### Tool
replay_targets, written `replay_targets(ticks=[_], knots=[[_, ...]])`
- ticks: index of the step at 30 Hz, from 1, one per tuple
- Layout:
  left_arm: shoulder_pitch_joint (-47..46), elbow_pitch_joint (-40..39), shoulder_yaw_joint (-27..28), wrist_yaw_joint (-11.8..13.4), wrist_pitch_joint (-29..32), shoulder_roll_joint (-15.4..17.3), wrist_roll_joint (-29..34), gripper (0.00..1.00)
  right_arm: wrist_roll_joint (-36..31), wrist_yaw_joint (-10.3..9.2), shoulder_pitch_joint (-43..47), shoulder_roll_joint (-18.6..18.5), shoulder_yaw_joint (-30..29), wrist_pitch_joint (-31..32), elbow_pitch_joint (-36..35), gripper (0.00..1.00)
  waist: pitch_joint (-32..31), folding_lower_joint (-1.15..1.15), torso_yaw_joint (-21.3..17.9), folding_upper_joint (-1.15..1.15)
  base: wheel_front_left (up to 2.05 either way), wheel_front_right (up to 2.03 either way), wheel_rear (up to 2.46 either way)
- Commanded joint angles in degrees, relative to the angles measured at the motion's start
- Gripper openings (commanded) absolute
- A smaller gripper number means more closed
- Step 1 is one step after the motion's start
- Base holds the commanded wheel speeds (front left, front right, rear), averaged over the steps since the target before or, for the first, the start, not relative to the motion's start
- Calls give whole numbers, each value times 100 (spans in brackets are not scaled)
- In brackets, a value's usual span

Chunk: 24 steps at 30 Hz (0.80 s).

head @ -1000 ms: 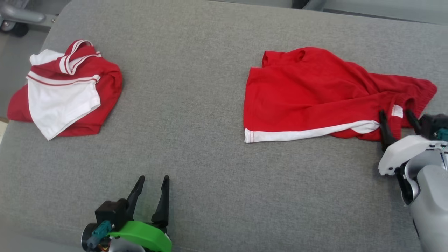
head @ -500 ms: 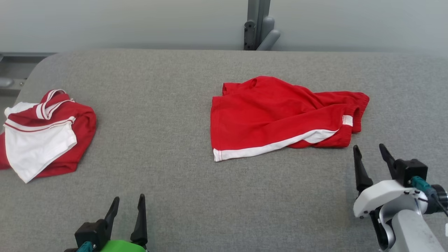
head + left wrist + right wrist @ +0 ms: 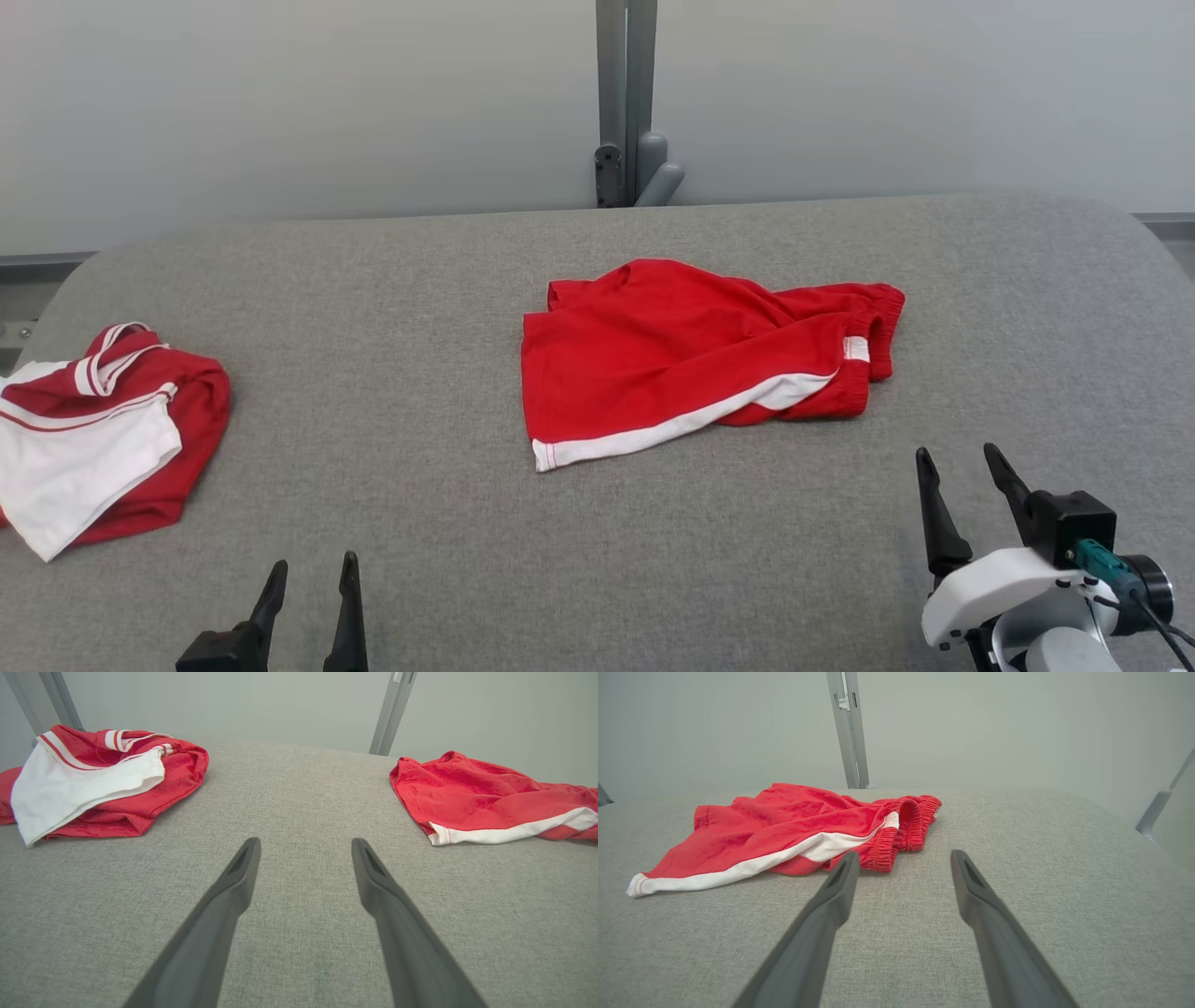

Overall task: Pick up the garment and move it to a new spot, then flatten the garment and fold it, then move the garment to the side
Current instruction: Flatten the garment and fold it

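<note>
Red white-striped shorts (image 3: 672, 364) on grey fabric table (image 3: 420, 308), elastic waistband (image 3: 917, 826) plain in right wrist view, left gripper (image 3: 314, 560), right gripper (image 3: 957, 451) spread, empty.

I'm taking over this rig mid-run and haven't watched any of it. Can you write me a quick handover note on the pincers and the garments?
Left pincer: open, empty, over bare grey padded table near its front edge.
Right pincer: open, empty, in front of the waistband end of the red shorts, not touching.
Red shorts: mid-table, rumpled and partly doubled over, white stripe showing.
Red-and-white top: bunched at the table's left edge.
Done: at most the placing; the shorts lie free on the table.
Left: flatten the shorts, fold them, move them aside.
</note>
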Motion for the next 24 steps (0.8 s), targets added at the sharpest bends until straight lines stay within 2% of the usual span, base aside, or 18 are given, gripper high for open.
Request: replay_targets(ticks=[1, 12, 20, 24], knots=[[93, -58, 40, -24, -2, 19, 41, 100, -7, -8, 117, 29, -52, 0, -68, 100, -70, 0, -56, 7, 0, 0, 0], [142, -133, 68, -55, -2, 19, 143, 100, 1, -8, 333, 113, -76, -1, -232, 100, -137, 0, -109, 7, 0, 0, 0], [-99, -184, -119, -86, -2, 19, 30, 100, -11, -8, 148, 123, -13, -1, -249, 100, 221, 0, -104, 7, 0, 0, 0], [-432, -222, -343, -93, -2, 19, -74, 100, -45, -8, -97, 126, 7, -1, -333, 100, 676, 0, -88, 7, 0, 0, 0]])
